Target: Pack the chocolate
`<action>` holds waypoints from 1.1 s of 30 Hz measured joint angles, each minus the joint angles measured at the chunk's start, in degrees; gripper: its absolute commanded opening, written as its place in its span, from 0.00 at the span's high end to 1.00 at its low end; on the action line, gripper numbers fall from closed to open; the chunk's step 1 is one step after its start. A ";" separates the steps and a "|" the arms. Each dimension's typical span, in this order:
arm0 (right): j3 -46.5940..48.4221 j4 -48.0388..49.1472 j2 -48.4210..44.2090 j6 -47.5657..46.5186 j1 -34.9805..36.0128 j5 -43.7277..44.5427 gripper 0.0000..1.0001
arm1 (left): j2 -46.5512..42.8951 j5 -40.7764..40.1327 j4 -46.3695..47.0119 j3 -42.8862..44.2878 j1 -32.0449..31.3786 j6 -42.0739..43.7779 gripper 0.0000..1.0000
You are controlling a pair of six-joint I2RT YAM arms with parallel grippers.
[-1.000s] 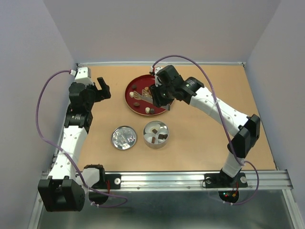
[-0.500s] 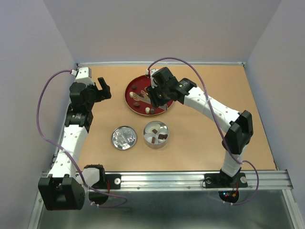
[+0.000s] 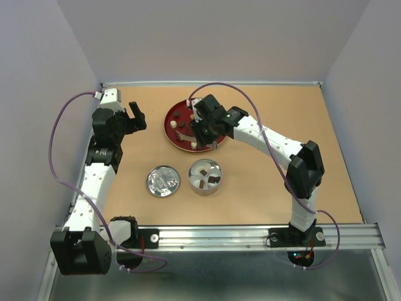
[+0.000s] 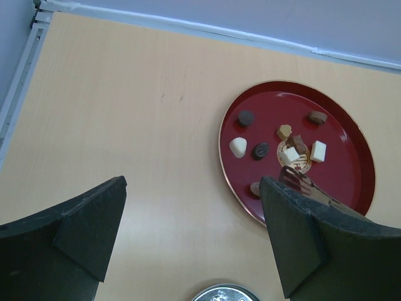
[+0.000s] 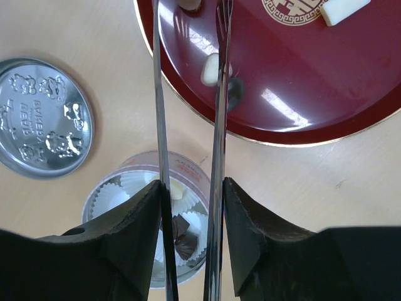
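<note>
Several pieces of chocolate (image 4: 245,117), dark, brown and cream-white, lie on the red plate (image 4: 351,182). My right gripper (image 5: 193,188) is shut on the metal tongs (image 5: 220,125), whose two arms stand apart and reach over the plate's near half. A cream piece (image 5: 210,69) lies against the right-hand tong arm, a dark piece (image 5: 234,93) beside it. The tong tips (image 4: 294,179) hover by the plate's gold emblem. The round tin (image 3: 205,177) holds white paper cups with a few chocolates (image 5: 185,229). My left gripper (image 3: 136,116) hangs open, left of the plate, holding nothing.
The tin's embossed lid (image 3: 163,181) lies flat to the left of the tin. The table's raised back edge (image 4: 188,25) runs behind the plate, and walls close in on three sides.
My right arm has moved down, lowering the tongs toward the red plate. The left arm has stayed still.
</note>
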 measured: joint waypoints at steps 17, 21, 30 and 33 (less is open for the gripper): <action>-0.07 0.90 2.89 -2.43 2.03 1.86 0.53 | 0.07 0.00 -0.02 0.00 0.00 0.02 0.01; -0.07 0.94 2.91 -2.89 2.12 2.73 0.57 | 0.07 -0.02 -0.02 0.00 0.00 0.00 0.01; -0.07 0.92 4.39 -3.52 2.19 3.67 0.70 | 0.11 -0.02 -0.02 0.00 0.00 0.02 0.01; -0.07 0.92 4.52 -3.69 2.36 4.02 0.73 | 0.11 -0.02 -0.02 0.00 0.00 0.02 0.01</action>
